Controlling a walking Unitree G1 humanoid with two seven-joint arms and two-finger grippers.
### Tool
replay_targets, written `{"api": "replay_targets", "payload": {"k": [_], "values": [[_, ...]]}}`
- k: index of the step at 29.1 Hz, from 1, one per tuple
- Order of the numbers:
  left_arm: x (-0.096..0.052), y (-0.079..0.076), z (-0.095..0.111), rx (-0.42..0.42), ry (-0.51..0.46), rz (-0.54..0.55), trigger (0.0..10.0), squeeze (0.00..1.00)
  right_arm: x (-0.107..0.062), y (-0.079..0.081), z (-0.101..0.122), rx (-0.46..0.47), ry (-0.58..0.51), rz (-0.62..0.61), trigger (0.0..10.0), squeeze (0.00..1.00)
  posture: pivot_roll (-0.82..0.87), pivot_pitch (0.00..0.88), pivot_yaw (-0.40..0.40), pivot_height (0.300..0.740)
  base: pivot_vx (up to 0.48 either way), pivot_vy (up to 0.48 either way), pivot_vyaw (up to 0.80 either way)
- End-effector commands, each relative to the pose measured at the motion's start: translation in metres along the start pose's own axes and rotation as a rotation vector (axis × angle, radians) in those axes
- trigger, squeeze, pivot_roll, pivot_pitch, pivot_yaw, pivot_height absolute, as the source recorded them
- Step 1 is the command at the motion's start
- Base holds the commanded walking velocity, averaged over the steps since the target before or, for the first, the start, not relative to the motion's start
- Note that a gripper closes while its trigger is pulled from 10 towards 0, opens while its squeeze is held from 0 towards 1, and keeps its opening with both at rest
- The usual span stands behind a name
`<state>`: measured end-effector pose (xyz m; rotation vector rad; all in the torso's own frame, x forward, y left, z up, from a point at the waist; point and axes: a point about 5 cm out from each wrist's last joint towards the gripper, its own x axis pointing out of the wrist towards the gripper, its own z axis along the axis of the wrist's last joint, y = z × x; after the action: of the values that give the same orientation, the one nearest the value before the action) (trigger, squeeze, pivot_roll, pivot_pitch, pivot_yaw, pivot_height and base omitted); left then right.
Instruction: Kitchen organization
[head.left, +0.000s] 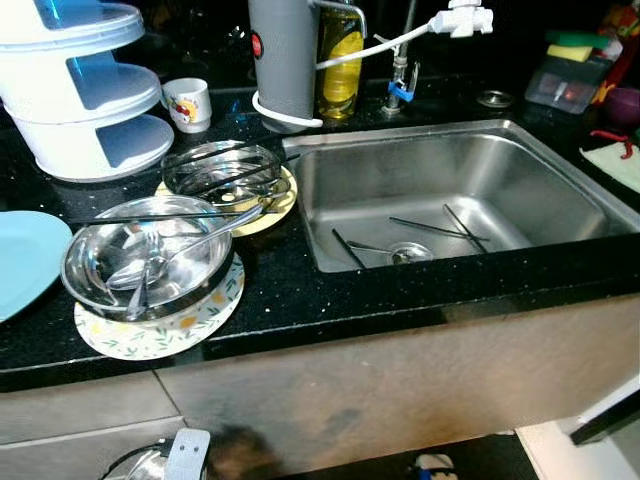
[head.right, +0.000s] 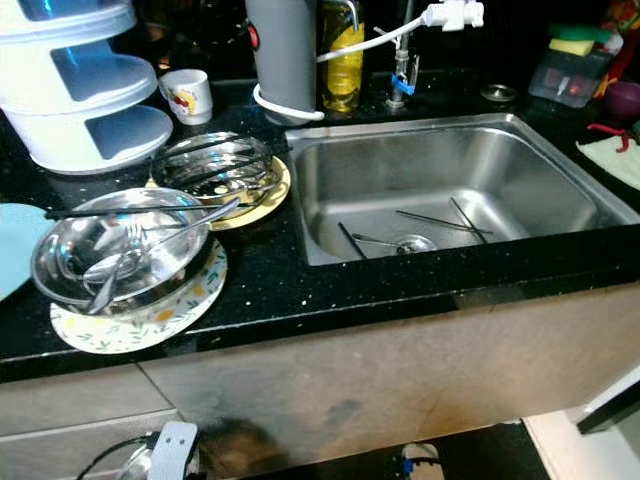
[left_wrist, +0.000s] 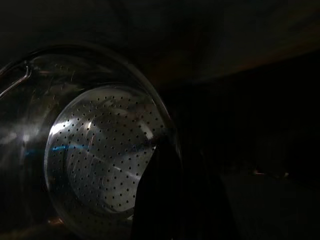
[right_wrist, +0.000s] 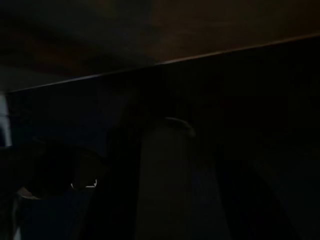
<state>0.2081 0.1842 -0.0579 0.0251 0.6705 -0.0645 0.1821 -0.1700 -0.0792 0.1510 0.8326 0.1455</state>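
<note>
Two steel bowls sit on the black counter (head.left: 330, 300) at about nine o'clock from the sink (head.left: 455, 190), each on its own plate. The near bowl (head.left: 145, 262) rests on a flowered plate (head.left: 160, 330) and holds spoons and a fork, with one chopstick laid across its rim, running nine to three. The far bowl (head.left: 225, 172) stands on a yellow plate (head.left: 268, 212) at about one o'clock from the near one, with dark chopsticks across it. Down in the sink, several loose chopsticks (head.left: 440, 228) lie around the drain (head.left: 410, 253), fanned roughly from eleven to five.

Both arms hang low, below the counter edge. The left gripper (left_wrist: 165, 200) hangs beside a perforated steel colander (left_wrist: 100, 160) lying at about ten o'clock from its fingers; I cannot tell whether it holds it, or how the fingers stand. The right wrist view is too dark to judge the right gripper. The left arm seems nearer the bowls, the right nearer the sink.
</note>
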Motion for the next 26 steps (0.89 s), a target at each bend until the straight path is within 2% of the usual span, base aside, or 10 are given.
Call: {"api": "replay_targets", "payload": {"k": [1,8,11,18,26], "values": [[-0.0045,0.0071,-0.0083,0.01,0.019,0.019,10.0,0.0,-0.0005,0.006,-0.0089,0.0,0.031,0.018,10.0,0.0,-0.05,0.163,-0.019,0.74,0.0,0.48,0.0],[-0.0055,0.0094,-0.0059,0.015,-0.012,0.021,10.0,0.0,-0.0005,0.0066,-0.0088,-0.001,0.029,0.022,10.0,0.0,-0.05,0.164,-0.019,0.74,0.0,0.108,0.0],[-0.0054,0.0099,-0.0077,0.015,0.009,0.019,10.0,0.0,-0.0004,0.0067,-0.0089,0.0,0.029,0.023,10.0,0.0,-0.05,0.164,-0.018,0.74,0.0,0.0,0.0],[-0.0056,0.0126,-0.0081,0.02,0.015,0.034,10.0,0.0,-0.0002,0.0074,-0.0086,0.003,0.027,0.024,10.0,0.0,-0.05,0.165,-0.016,0.74,0.0,0.47,0.0],[-0.0052,0.0136,-0.0091,0.055,0.032,0.026,10.0,0.0,-0.0003,0.0075,-0.0095,0.009,0.029,0.024,10.0,0.0,-0.05,0.168,-0.013,0.74,0.0,0.0,0.0]]}}
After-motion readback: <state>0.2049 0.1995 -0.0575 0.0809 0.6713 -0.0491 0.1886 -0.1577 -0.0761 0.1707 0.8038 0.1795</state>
